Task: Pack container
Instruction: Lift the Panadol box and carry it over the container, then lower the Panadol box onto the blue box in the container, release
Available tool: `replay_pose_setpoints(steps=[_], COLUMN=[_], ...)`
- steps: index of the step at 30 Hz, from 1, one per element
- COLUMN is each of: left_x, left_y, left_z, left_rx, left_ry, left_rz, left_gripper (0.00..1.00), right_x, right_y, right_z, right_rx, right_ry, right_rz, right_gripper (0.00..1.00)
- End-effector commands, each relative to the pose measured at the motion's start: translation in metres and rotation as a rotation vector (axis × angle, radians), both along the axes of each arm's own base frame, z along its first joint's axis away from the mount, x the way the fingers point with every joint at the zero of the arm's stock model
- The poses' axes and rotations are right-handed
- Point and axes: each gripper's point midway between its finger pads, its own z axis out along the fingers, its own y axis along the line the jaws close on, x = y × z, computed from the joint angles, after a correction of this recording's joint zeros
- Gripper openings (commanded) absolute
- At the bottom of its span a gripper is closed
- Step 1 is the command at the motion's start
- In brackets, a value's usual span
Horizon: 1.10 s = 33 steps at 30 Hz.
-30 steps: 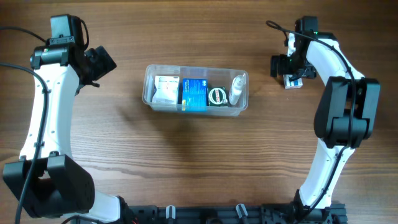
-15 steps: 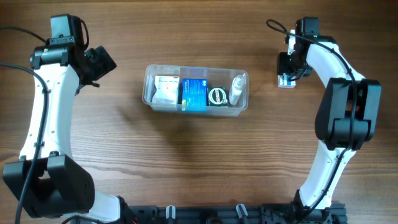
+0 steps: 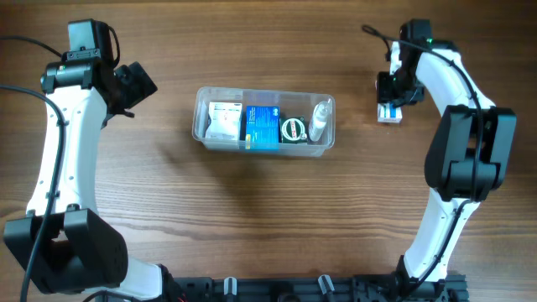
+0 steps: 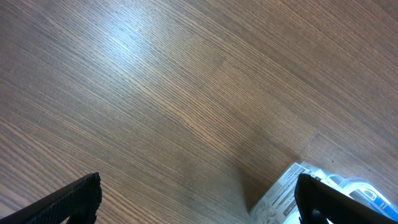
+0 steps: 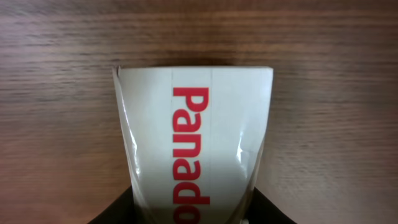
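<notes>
Container: clear plastic container, long and shallow, lying crosswise on the wooden counter, between the two arms and nearer the far edge.
Contents: from the left end to the right end, a white packet, a blue box, a round black item with a pale ring on its face, and a small bottle of clear plastic at the right end. All four sit inside the walls, close together.
Left hand: left hand hovers over bare wood, off the container's left end and apart from it. In the wrist view its two dark fingertips stand at opposite bottom corners, so the left hand is spread wide with nothing between the fingers. One corner of the container shows at the lower right, just inside the right fingertip.
Right hand: right hand is well to the right of the container, pointing down at the counter. It grips a white box.
White box: in the wrist view the white box fills the middle, with red lettering reading "Panado" running along it before the edge cuts it off. Dark fingers press against both long sides at the bottom, so the right hand is closed on it.
Height of box: whether it rests on the wood or hangs just above it, I cannot tell.
</notes>
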Motion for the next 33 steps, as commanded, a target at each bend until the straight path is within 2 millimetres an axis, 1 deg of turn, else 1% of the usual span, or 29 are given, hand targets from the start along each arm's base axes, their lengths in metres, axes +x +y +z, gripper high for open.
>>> replay_pose_setpoints(steps=[1, 2, 4, 8, 9, 11, 12, 14, 15, 16, 17, 19, 20, 21, 24, 26, 28, 33], left_x=[0.000, 0.000, 0.000, 0.000, 0.000, 0.000, 0.000, 0.000, 0.000, 0.000, 0.000, 0.000, 0.000, 0.000, 0.000, 0.000, 0.000, 0.000], left_y=[0.001, 0.001, 0.001, 0.001, 0.001, 0.001, 0.001, 0.001, 0.001, 0.001, 0.001, 0.001, 0.001, 0.001, 0.001, 0.001, 0.001, 0.001], left_z=[0.001, 0.001, 0.001, 0.001, 0.001, 0.001, 0.001, 0.001, 0.001, 0.001, 0.001, 0.001, 0.001, 0.001, 0.001, 0.001, 0.001, 0.001], left_rx=[0.001, 0.001, 0.001, 0.001, 0.001, 0.001, 0.001, 0.001, 0.001, 0.001, 0.001, 0.001, 0.001, 0.001, 0.001, 0.001, 0.001, 0.001], left_ry=[-0.003, -0.003, -0.003, -0.003, -0.003, -0.003, -0.003, -0.003, -0.003, -0.003, -0.003, -0.003, -0.003, -0.003, -0.003, -0.003, -0.003, -0.003], left_rz=[-0.002, -0.001, -0.001, -0.002, -0.001, -0.001, -0.002, -0.002, -0.001, -0.002, -0.001, -0.001, -0.002, -0.001, -0.002, -0.001, -0.001, -0.001], left_gripper=[1.00, 1.00, 1.00, 1.00, 1.00, 1.00, 1.00, 1.00, 1.00, 1.00, 1.00, 1.00, 1.00, 1.00, 1.00, 1.00, 1.00, 1.00], right_x=[0.031, 0.032, 0.029, 0.017, 0.012, -0.002, -0.012, -0.028, -0.037, -0.049, -0.054, -0.072, -0.077, -0.087, -0.106, -0.116, -0.121, -0.127], right_y=[0.016, 0.021, 0.032, 0.059, 0.069, 0.098, 0.115, 0.146, 0.164, 0.187, 0.198, 0.230, 0.239, 0.255, 0.280, 0.290, 0.296, 0.295], right_z=[0.085, 0.099, 0.136, 0.189, 0.203, 0.230, 0.244, 0.262, 0.268, 0.270, 0.269, 0.263, 0.260, 0.253, 0.238, 0.226, 0.214, 0.168], right_rx=[0.077, 0.094, 0.100, 0.075, 0.075, 0.094, 0.097, 0.098, 0.099, 0.105, 0.106, 0.109, 0.110, 0.111, 0.103, 0.097, 0.088, 0.048], right_ry=[-0.195, -0.221, -0.293, -0.398, -0.427, -0.483, -0.511, -0.550, -0.561, -0.564, -0.561, -0.540, -0.531, -0.515, -0.479, -0.445, -0.414, -0.321], right_rz=[0.023, 0.032, 0.073, 0.223, 0.261, 0.372, 0.438, 0.551, 0.615, 0.698, 0.741, 0.869, 0.907, 0.974, 1.111, 1.185, 1.239, 1.396], right_gripper=[0.40, 0.40, 0.40, 0.40, 0.40, 0.40, 0.40, 0.40, 0.40, 0.40, 0.40, 0.40, 0.40, 0.40, 0.41, 0.41, 0.44, 0.44])
